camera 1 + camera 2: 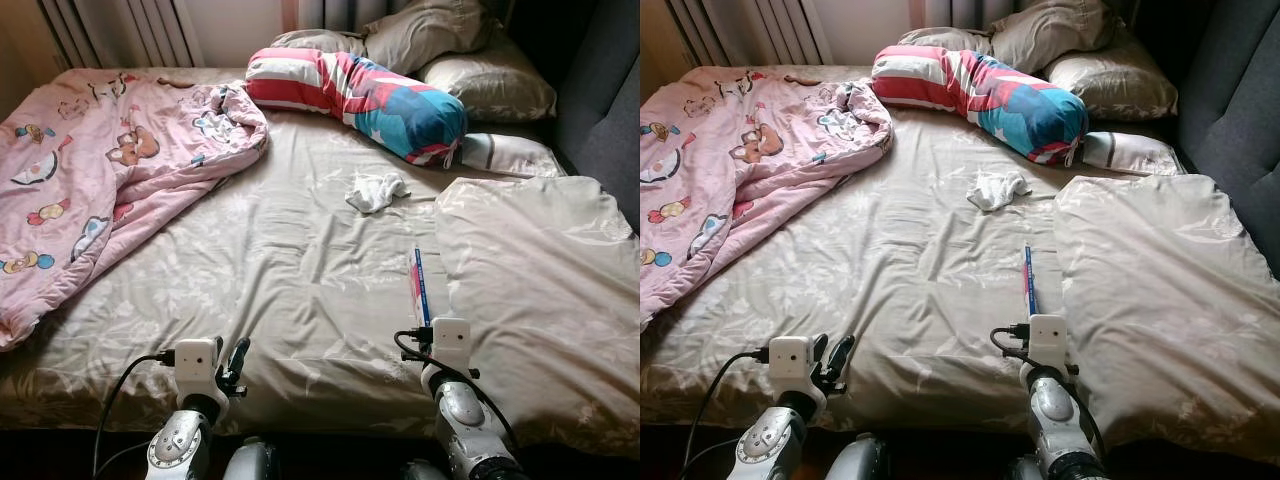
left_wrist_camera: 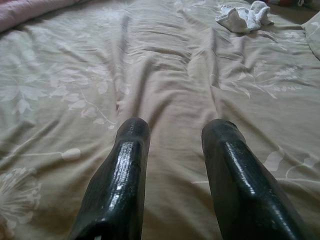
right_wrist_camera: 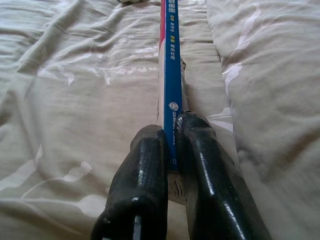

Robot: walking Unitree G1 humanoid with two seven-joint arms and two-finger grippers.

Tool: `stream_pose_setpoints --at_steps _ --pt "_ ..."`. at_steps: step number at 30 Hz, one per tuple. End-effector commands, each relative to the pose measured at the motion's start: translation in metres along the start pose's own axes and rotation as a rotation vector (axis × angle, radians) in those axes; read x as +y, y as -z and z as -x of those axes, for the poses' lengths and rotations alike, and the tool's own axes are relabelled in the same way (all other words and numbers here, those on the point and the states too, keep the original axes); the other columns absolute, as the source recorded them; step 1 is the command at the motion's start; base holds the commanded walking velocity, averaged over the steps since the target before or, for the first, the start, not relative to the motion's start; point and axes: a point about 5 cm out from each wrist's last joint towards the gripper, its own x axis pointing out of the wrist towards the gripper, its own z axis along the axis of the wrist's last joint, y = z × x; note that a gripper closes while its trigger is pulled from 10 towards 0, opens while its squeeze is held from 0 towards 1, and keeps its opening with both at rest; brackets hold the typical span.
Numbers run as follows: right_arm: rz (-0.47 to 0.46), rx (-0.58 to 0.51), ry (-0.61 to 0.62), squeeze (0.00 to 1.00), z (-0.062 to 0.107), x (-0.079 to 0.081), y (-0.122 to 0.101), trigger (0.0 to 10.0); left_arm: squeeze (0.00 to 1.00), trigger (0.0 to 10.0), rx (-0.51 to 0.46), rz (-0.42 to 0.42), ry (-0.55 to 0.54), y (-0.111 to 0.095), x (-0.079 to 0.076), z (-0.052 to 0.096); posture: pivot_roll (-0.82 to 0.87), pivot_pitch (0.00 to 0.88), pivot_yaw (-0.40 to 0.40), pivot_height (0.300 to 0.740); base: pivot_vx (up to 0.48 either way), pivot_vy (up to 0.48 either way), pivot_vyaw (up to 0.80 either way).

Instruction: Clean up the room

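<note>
My right gripper sits at the near edge of the bed, its two black fingers clenched on the near end of a thin book. The book is held on edge, its blue spine uppermost and a strip of pink along one side, and it points away from me across the sheet. It runs just beside the folded beige duvet, which covers the right side of the bed.

My left gripper hovers low over the sheet at the near left, fingers apart and grasping nothing. Wrinkled beige fabric with a pale leaf print lies under and beyond it.

Farther off, near the middle of the bed, lies a small crumpled white cloth, well apart from both grippers. Beyond it, a long striped bolster in red, white and blue lies slantwise across the far part of the bed. Behind it, grey-beige pillows are piled at the far right corner, and another small pillow lies just right of the bolster's near end.

A pink quilt with cartoon animals is rumpled over the left side of the bed, one edge reaching to the bolster's far end. A dark headboard rises along the right side.
</note>
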Motion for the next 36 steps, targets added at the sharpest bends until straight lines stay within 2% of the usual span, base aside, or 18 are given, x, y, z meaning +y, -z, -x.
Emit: stream_pose_setpoints --at_steps 1,19,20,21,22,23,36 --pt "-0.017 -0.018 0.010 0.00 -0.0008 -0.0011 -0.0028 10.0 0.00 10.0 0.025 -0.001 -0.010 0.0053 0.0020 0.0044 -0.01 0.234 0.021 0.630 0.000 0.000 0.00" --pt "-0.060 -0.021 0.018 0.00 -0.0027 -0.0019 -0.0059 10.0 0.00 10.0 0.034 -0.009 -0.013 0.0050 0.0029 0.0046 -0.01 0.233 0.022 0.630 0.000 0.000 0.00" --pt "-0.061 -0.023 0.018 0.07 -0.0028 -0.0024 -0.0061 10.0 0.00 10.0 0.034 -0.009 -0.013 0.0051 0.0027 0.0043 -0.01 0.230 0.023 0.630 0.000 0.000 0.00" --pt "-0.061 -0.023 0.017 0.44 -0.0029 -0.0028 -0.0062 10.0 0.00 10.0 0.034 -0.009 -0.012 0.0051 0.0026 0.0042 -0.01 0.230 0.023 0.630 0.000 0.000 0.00" --pt "-0.061 -0.023 0.017 0.44 -0.0029 -0.0028 -0.0062 10.0 0.00 10.0 0.034 -0.009 -0.012 0.0051 0.0026 0.0042 -0.01 0.230 0.023 0.630 0.000 0.000 0.00" --pt "-0.061 -0.024 0.018 1.00 -0.0029 -0.0033 -0.0063 10.0 0.00 10.0 0.034 -0.010 -0.012 0.0050 0.0025 0.0040 -0.01 0.230 0.023 0.630 0.000 0.000 0.00" --pt "-0.064 -0.028 0.017 1.00 -0.0039 -0.0040 -0.0080 10.0 0.00 10.0 0.035 -0.018 -0.011 0.0038 0.0031 0.0014 0.00 0.211 0.026 0.630 0.000 0.000 0.00"
